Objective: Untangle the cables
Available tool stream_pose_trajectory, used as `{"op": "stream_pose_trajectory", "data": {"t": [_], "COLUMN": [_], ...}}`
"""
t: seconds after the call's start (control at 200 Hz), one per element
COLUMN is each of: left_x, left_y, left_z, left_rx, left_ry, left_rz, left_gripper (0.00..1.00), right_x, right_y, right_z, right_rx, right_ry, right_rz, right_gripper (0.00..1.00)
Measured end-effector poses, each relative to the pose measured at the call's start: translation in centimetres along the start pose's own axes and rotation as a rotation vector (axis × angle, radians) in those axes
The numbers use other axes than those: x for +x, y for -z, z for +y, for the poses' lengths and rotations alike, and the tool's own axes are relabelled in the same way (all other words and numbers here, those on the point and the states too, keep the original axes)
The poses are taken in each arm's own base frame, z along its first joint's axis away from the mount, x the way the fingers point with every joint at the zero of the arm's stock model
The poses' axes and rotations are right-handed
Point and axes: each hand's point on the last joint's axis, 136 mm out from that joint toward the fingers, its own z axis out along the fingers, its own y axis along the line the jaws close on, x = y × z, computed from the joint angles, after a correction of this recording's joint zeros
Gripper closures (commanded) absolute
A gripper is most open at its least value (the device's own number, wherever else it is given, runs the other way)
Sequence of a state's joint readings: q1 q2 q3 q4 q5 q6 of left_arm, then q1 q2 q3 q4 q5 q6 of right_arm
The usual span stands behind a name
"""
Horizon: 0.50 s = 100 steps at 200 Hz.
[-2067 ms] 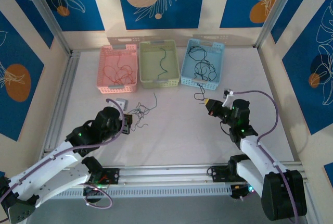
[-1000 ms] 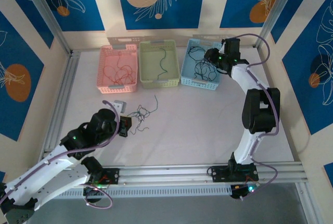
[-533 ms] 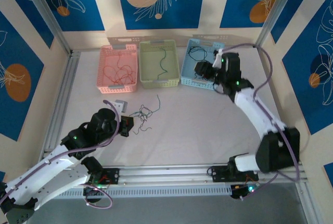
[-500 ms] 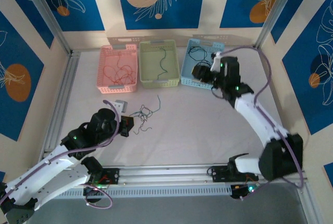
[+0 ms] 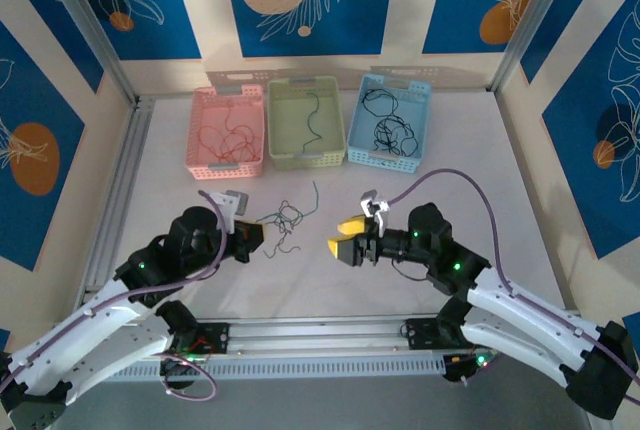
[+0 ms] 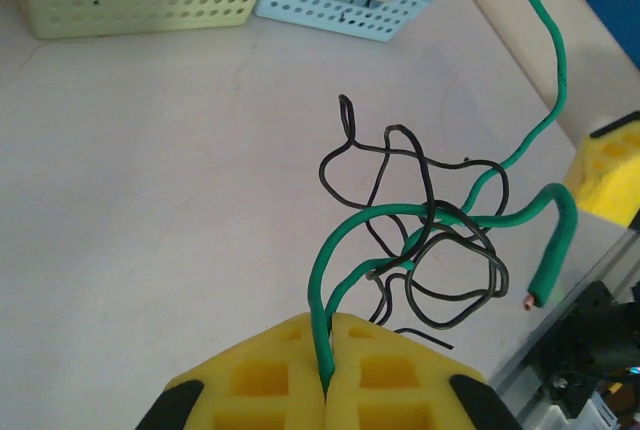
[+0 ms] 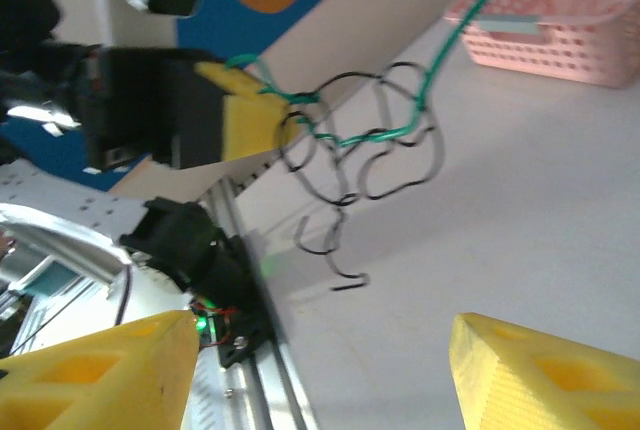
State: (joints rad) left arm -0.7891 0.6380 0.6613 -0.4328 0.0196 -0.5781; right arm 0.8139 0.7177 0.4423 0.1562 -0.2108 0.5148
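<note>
Near the white table (image 5: 420, 200) front, both arms reach low, inward.
Left gripper (image 6: 327, 390) clenched on tangled thin green-and-black wires (image 6: 420, 212); right gripper (image 5: 343, 237) jaws released.

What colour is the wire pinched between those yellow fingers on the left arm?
The wire is green, clearest in the left wrist view.

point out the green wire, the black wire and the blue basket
green wire (image 6: 557, 245), left wrist view, thick free end
black wire (image 6: 445, 323), left wrist view, bottom of loop
blue basket (image 5: 370, 159), top view, front wall
</note>
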Motion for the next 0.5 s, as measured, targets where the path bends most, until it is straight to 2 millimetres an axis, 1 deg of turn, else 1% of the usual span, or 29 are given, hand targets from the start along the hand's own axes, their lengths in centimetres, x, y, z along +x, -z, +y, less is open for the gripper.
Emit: {"op": "stream_pose_trajectory", "data": {"t": [0.06,0.135,0.325,0.5], "left_x": [-0.3,-0.8,-1.6,-2.1], "left_y": [0.0,-0.1,-0.4,-0.6], "left_z": [-0.4,-1.0,-1.8,-2.4], "left_rx": [0.021,0.049,0.084,0.11], "left_ry": [0.009,0.025,0.092,0.137], "left_rz": [-0.01,-0.024,-0.05,-0.058], "left_gripper": [1.0,1.0,1.0,1.0], "right_x": [0.2,0.5,1.3,1.0], "right_y": [-0.4,-1.1,-3.0,-4.0], "right_z": [0.8,1.2,0.6,0.2], "right_rx": [-0.027,-0.042,-0.006,0.011], "right_ry": [0.016,0.023,0.012,0.005], "right_rz": [0.004,0.01,0.022,-0.002], "right_gripper": [0.31,0.31,0.3,0.31]}}
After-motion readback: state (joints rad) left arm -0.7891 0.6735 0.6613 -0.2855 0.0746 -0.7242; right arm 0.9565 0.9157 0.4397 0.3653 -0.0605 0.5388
